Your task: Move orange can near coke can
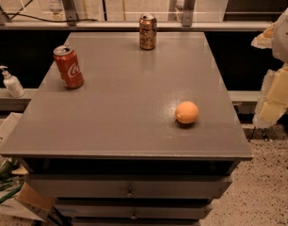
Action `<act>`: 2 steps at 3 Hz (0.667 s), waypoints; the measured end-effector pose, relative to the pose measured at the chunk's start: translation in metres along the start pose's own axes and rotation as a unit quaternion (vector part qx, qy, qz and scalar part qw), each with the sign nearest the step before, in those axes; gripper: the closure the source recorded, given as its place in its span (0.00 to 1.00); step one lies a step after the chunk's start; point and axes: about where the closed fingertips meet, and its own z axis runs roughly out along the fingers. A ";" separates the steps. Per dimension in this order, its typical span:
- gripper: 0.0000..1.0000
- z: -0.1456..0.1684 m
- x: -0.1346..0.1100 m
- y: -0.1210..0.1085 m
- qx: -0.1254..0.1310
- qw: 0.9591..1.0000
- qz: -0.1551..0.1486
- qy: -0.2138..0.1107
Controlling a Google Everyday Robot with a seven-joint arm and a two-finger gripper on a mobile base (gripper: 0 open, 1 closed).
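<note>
The orange can [148, 31] stands upright at the far edge of the grey table [125, 126], about midway along that edge. The coke can [68, 66] stands near the table's left edge, upright, well apart from the orange can. A round orange fruit [187, 112] rests on the right part of the table, toward the front. The gripper [275, 95] hangs off the table's right side, touching nothing; it is spread fully open. A pump bottle [11, 82] sits left of the table.
</note>
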 end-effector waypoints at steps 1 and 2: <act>0.00 0.000 0.000 0.000 0.000 1.000 0.000 0.000; 0.00 0.018 -0.002 -0.007 -0.002 0.999 0.016 -0.033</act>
